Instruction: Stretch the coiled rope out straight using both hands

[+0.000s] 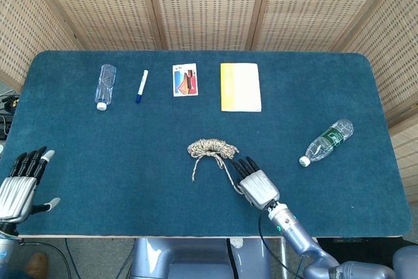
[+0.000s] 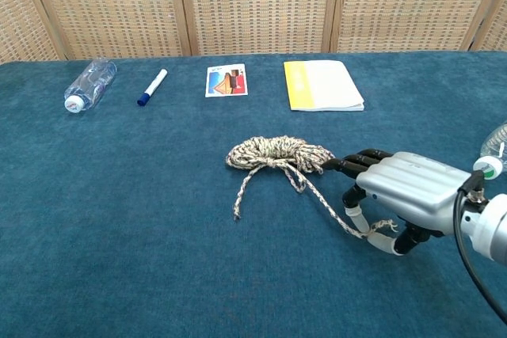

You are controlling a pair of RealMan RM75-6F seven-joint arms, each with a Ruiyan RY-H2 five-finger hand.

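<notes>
The speckled beige rope (image 1: 212, 147) lies coiled in a small bundle at the middle of the blue table, with two loose tails running toward the front. My right hand (image 1: 258, 184) sits just right of and in front of the coil. In the chest view the right hand (image 2: 404, 195) rests half open on the cloth, with the end of the longer tail of the rope (image 2: 277, 153) at its thumb. My left hand (image 1: 19, 187) hovers at the table's front-left corner, fingers spread, holding nothing. The chest view does not show it.
Along the back lie a clear bottle (image 1: 104, 85), a blue-capped marker (image 1: 141, 85), a picture card (image 1: 185, 80) and a yellow booklet (image 1: 240, 87). A green-labelled bottle (image 1: 326, 141) lies right of my right hand. Wicker screens stand behind the table.
</notes>
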